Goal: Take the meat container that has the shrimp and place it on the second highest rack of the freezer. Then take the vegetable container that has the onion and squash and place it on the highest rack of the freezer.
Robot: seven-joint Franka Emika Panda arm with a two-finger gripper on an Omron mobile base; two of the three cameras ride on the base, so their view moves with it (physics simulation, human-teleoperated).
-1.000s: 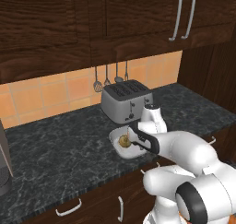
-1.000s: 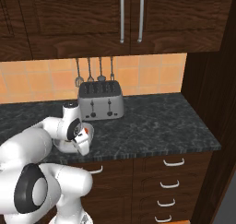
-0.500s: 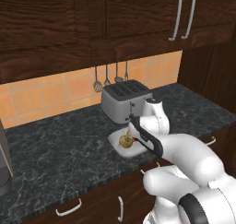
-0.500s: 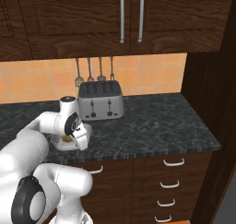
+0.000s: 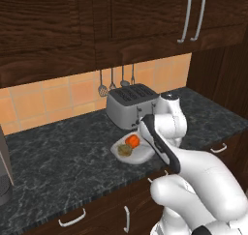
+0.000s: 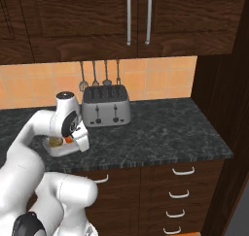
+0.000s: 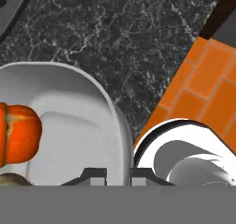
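Since a second ago the hand has risen and drawn back toward me, and the vegetable container [image 5: 140,156] has moved with it, lifting off the counter [image 5: 58,156] in front of the toaster. The squash [image 5: 131,141] lies in it on the toaster side, with the onion [image 5: 124,151] beside it on the far side from the toaster. In the hand view the gripper [image 7: 117,174] straddles the container's rim with a narrow gap, one fingertip [image 7: 94,174] inside. It pinches the rim.
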